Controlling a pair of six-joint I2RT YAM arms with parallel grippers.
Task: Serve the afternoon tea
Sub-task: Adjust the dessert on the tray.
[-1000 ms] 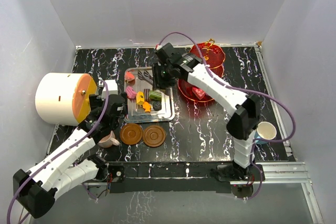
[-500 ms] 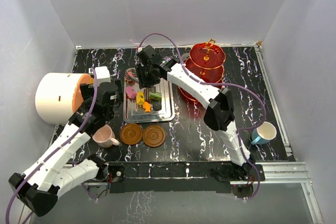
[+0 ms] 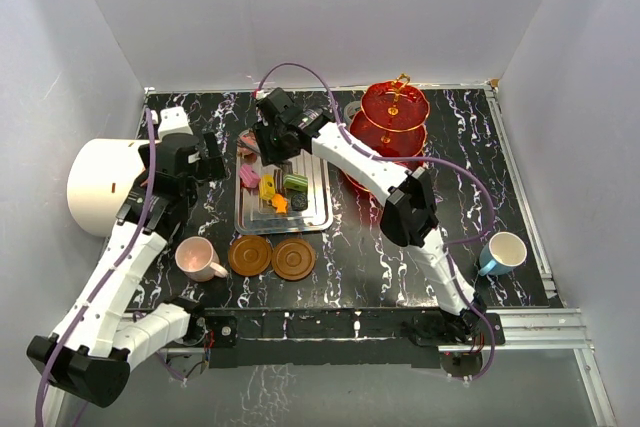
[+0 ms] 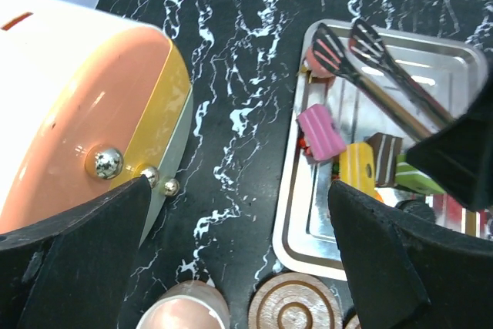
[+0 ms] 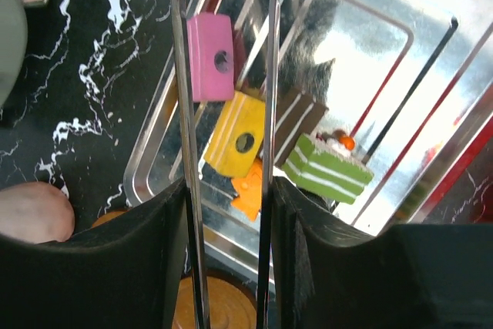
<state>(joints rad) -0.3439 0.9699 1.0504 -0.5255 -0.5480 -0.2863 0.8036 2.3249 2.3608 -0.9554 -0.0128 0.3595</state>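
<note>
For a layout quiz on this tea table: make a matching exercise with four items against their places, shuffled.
1 pink cup
2 blue cup
3 green sweet
4 red stand

A on the steel tray
B just left of the saucers
C toward the near right corner of the table
D right of the tray, at the back

Pairs: 1-B, 2-C, 3-A, 4-D

The pink cup [image 3: 195,259] stands upright just beside two brown saucers [image 3: 250,255].
</note>
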